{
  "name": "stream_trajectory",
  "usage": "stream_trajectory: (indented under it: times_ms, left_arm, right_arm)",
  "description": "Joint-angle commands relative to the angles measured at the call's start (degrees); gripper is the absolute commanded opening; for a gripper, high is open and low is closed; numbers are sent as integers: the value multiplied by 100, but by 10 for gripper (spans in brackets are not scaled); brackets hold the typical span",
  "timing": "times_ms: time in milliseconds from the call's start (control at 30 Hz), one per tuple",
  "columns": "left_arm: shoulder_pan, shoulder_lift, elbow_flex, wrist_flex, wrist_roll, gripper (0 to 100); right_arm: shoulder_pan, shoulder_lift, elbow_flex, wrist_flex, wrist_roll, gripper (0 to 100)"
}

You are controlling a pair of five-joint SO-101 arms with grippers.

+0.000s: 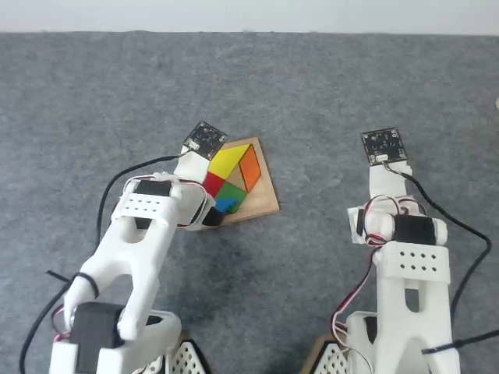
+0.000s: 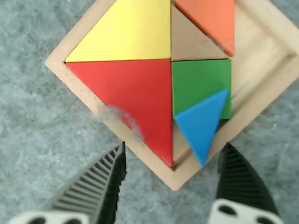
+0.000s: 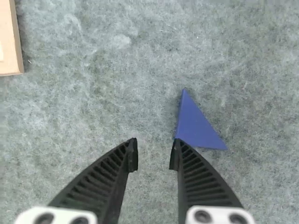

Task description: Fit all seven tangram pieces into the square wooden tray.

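Grey felt covers the table in the high view. The square wooden tray lies partly under the left arm, well apart from the right arm. The left arm covers the tray's near corner, so the fit there is hard to judge.

From the left wrist, the left gripper hangs spread wide over that corner, holding nothing. The yellow triangle, red triangle and green square lie flat. The light blue triangle rests askew, overlapping the green square. A careless nudge could wedge it or lift the square. The orange piece is cut off by the frame edge.

From the right wrist, the right gripper is slightly parted over the felt and empty. The dark blue triangle lies outside the jaws, below one finger. Closing here would miss it.
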Motion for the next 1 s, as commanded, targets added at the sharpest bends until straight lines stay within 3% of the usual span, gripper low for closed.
stream_trajectory:
  times_ms: [0, 300, 500, 733, 967]
  left_arm:
    - [-114, -26, -233, -167, -149, 309]
    - [-527, -26, -233, -202, -334, 308]
    - [-299, -79, -242, -193, -334, 308]
    - [-88, 123, -673, -211, 299, 308]
    - [-141, 1187, -1007, -220, 264, 308]
  right_arm:
    - [-48, -154, -35, -101, -62, 130]
    - [-48, -154, -35, -101, -62, 130]
    - [-57, -154, -35, -101, -62, 130]
    - [-40, -154, -35, -101, -62, 130]
    - [-48, -154, -35, -101, -62, 130]
